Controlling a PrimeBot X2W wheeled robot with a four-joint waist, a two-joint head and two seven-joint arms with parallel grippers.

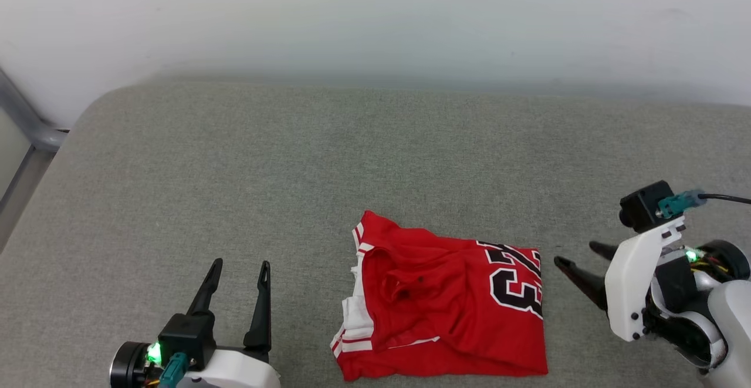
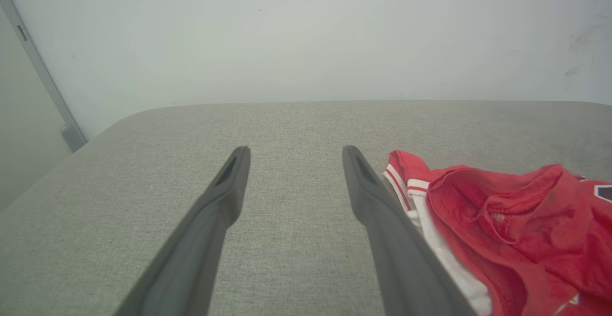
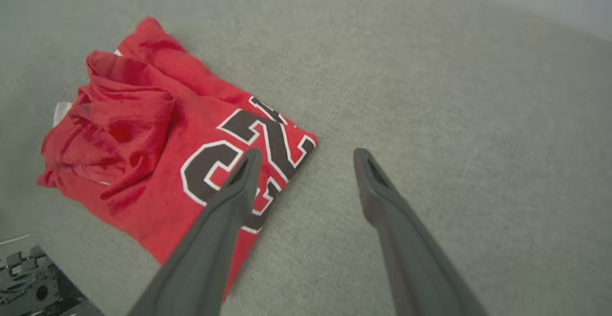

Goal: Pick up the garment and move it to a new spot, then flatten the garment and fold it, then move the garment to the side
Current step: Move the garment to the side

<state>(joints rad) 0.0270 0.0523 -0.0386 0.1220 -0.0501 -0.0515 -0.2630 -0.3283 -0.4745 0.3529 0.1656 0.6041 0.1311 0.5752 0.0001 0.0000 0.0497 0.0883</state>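
Shirt (image 1: 434, 300) lies folded on surface (image 1: 352, 153); my left hand (image 1: 242, 265) at its nine o'clock, right hand (image 1: 575, 252) at three, both spread.

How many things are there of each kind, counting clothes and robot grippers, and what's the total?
Garments: 1, the red jersey, lying roughly folded on the grey padded surface.
Grippers: 2, the left gripper and the right gripper, both open and holding nothing.
Total: 3.
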